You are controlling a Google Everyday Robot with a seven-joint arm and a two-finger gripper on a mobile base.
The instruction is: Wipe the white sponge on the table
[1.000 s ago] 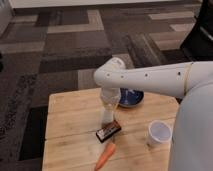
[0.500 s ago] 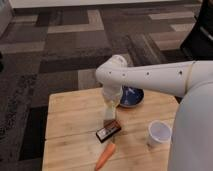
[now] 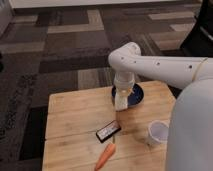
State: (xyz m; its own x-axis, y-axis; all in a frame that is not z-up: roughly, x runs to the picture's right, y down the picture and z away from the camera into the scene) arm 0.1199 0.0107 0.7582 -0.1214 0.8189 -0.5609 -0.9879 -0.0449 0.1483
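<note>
Off-white, the white sponge (image 3: 120,104) hangs upright at centre frame, its lower edge well above the wooden surface (image 3: 70,120), beside a blue plate (image 3: 136,96). The pincer (image 3: 121,96) above appears closed on it. Judging by this, the grasp is done; the wiping strokes remain.

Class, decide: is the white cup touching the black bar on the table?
Apart. The camera view shows bare table between the white cup and the black bar. The gripper hangs farther back, beside the blue dish.
</note>
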